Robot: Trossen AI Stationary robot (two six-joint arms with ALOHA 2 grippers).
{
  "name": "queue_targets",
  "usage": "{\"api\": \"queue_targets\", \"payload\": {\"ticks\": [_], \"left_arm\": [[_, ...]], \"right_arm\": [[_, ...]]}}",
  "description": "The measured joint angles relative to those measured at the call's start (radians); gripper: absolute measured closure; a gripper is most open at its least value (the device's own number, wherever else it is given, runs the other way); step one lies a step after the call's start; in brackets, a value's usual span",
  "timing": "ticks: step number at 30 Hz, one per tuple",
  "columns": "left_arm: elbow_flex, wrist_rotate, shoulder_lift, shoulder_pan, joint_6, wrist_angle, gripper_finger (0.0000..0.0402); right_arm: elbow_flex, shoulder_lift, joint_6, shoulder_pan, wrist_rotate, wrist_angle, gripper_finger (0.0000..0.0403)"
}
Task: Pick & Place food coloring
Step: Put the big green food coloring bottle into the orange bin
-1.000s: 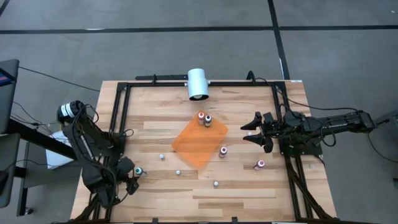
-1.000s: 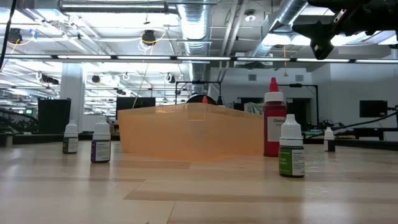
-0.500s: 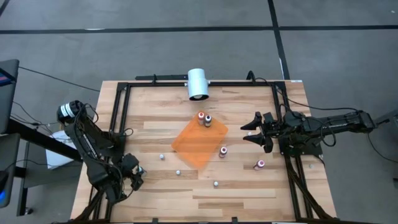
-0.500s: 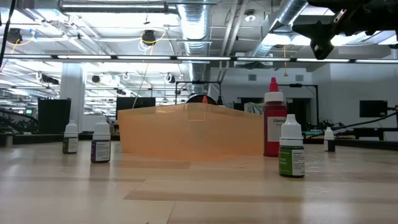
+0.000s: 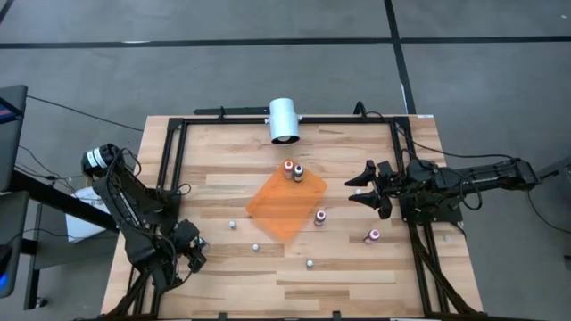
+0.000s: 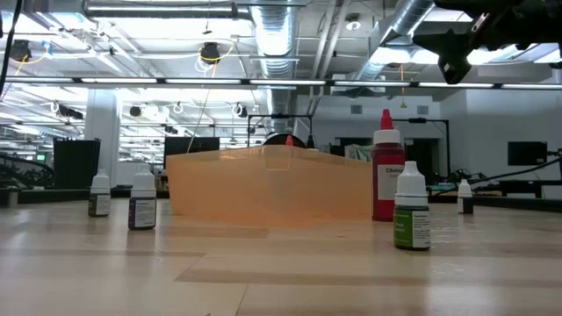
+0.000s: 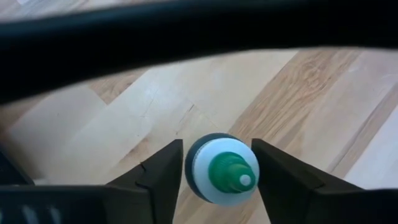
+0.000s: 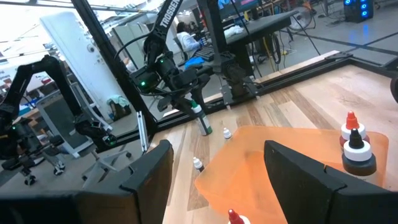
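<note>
Small food coloring bottles stand on their bases on the wooden table: a red-topped one (image 5: 289, 166) and a dark one (image 5: 298, 172) at the far corner of the orange translucent sheet (image 5: 285, 205), a purple one (image 5: 319, 217), a pink one (image 5: 373, 235), and white-capped ones (image 5: 255, 247). My left gripper (image 5: 192, 252) is near the left front corner, closing on a green-topped bottle (image 7: 224, 171), which it hides in the high view. My right gripper (image 5: 359, 185) hovers open above the table, right of the sheet. My left gripper comes down from above and has the green-topped bottle between its two fingers (image 7: 163, 174), which are closing on opposite sides of the white shoulder (image 7: 200, 180). The bottle stands upright between them. I cannot tell whether its base is on the table.
A white cylinder (image 5: 284, 119) sits at the table's far edge on the black frame rail (image 5: 223, 120). In the low view, a green-labelled bottle (image 6: 412, 211) and a tall red bottle (image 6: 387, 175) stand right of the sheet, and two bottles (image 6: 142, 200) stand left of it.
My left gripper has moved a short way toward the table's far edge, over the green-topped bottle, which showed beside it a second ago and is now covered in the high view. My right arm has kept still.
</note>
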Motion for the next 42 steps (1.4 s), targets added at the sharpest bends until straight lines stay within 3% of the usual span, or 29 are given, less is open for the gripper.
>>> {"api": "queue_targets", "payload": {"ticks": [6,19,25,30,35,42], "left_arm": [[0.001,-0.003,-0.001,0.000,-0.003,0.007,0.0258],[0.012,-0.047,-0.001,0.000,-0.046,0.001,0.0259],[0.063,-0.170,-0.042,0.000,-0.054,-0.073,0.0259],[0.106,-0.361,-0.120,0.000,-0.033,-0.126,0.0258],[0.111,-0.559,-0.221,0.000,0.082,-0.089,0.0257],[0.111,-0.690,-0.338,0.000,0.308,0.014,0.0256]], "right_arm": [[0.000,0.000,0.000,0.000,0.000,0.000,0.0163],[0.000,0.000,0.000,0.000,0.000,0.000,0.0163],[0.000,0.000,0.000,0.000,0.000,0.000,0.0163],[0.000,0.000,0.000,0.000,0.000,0.000,0.0163],[0.000,0.000,0.000,0.000,0.000,0.000,0.0163],[0.000,0.000,-0.010,0.000,0.000,0.000,0.0163]]}}
